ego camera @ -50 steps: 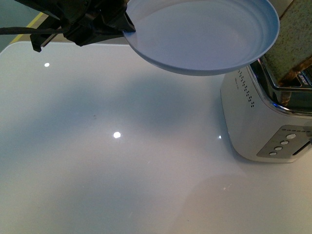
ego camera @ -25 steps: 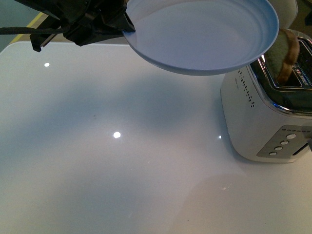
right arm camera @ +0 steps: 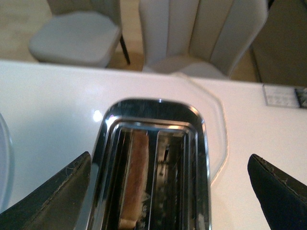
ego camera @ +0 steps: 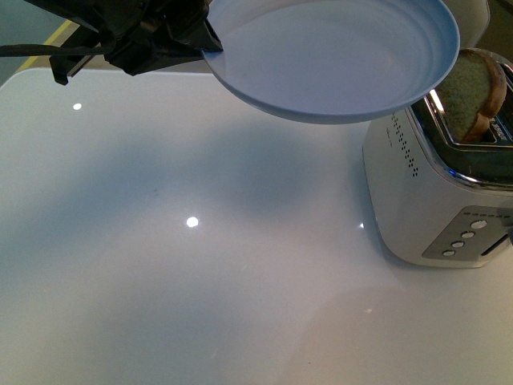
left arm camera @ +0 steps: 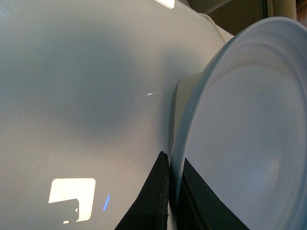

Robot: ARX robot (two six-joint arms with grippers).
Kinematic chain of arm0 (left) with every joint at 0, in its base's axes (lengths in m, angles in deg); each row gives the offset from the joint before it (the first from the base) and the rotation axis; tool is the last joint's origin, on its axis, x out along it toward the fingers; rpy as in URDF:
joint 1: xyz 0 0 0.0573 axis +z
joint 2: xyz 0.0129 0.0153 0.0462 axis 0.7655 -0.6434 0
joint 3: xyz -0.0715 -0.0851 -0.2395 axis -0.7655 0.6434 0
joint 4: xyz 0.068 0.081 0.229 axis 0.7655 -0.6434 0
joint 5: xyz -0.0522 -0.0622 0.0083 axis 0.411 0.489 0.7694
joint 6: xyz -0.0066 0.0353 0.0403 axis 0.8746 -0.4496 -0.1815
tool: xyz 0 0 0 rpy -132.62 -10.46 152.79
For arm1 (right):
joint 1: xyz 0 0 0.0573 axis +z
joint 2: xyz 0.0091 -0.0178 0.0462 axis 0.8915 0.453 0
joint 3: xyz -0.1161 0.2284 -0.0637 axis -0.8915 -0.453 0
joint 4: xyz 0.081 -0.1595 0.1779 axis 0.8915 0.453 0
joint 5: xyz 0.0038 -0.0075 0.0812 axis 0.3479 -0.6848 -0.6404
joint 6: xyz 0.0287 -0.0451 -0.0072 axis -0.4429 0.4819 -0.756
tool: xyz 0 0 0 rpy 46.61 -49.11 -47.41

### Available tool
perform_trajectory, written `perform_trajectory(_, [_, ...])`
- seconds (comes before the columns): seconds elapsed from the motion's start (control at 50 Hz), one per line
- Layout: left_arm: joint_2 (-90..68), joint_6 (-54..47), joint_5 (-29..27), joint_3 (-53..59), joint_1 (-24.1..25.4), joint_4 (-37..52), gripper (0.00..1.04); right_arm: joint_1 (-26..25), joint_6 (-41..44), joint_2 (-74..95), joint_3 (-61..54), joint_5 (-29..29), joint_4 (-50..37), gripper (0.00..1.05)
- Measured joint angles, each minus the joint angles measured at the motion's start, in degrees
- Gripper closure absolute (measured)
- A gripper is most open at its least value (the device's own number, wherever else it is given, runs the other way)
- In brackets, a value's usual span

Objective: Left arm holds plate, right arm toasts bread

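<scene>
Left tool (ego camera: 204,44) is gripping the plate (ego camera: 337,56) over the desk's (ego camera: 160,281) far edge.
Bread (ego camera: 469,92) is standing in the toaster (ego camera: 425,200) (domed end up) toward the desk's right edge, right tool (right arm camera: 170,179) gaping wide above.

A glossy white table (ego camera: 160,305) takes up most of the room, and small bright light spots (ego camera: 192,222) are mirrored in its top. Beyond the table's far edge a grey padded chair (right arm camera: 76,40) stands just beside a ribbed-backed chair (right arm camera: 201,28) on a pale wooden floor (right arm camera: 19,19). A yellow stripe (ego camera: 60,34) runs past the table's corner.
</scene>
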Motion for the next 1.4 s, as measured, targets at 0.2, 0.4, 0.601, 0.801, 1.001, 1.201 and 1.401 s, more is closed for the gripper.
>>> perform_trajectory(0.2, [0.0, -0.02, 0.0, 0.35, 0.0, 0.11, 1.02, -2.03, -2.36, -13.97, -6.32, -1.31, -5.86, 0.09])
perform_trajectory(0.4, [0.0, -0.13, -0.09, 0.9, 0.02, 0.33, 1.02, -2.29, -2.6, -18.88, -17.16, -1.31, -19.63, 0.38])
perform_trajectory(0.601, [0.0, -0.17, -0.39, 0.96, 0.02, 0.46, 1.02, -2.29, -2.6, -25.86, -28.92, -1.29, -23.85, 0.78])
perform_trajectory(0.801, [0.0, -0.87, -0.94, 0.98, 0.15, 0.46, 1.02, -2.32, -2.6, -32.63, -36.94, -1.29, -24.72, 1.03])
perform_trajectory(1.001, [0.0, -1.46, -1.42, 1.64, 0.11, 0.42, 1.02, -2.29, -2.62, -38.36, -41.29, -1.29, -23.5, 1.03])
perform_trajectory(1.201, [0.0, -1.68, -1.53, 1.66, 0.11, 0.31, 1.02, -2.29, -2.6, -44.78, -44.54, -1.29, -20.26, 1.03])
perform_trajectory(1.401, [0.0, -1.99, -1.55, 1.66, 0.11, -0.04, 1.02, -2.29, -2.6, -50.82, -46.45, -1.29, -16.22, 1.03])
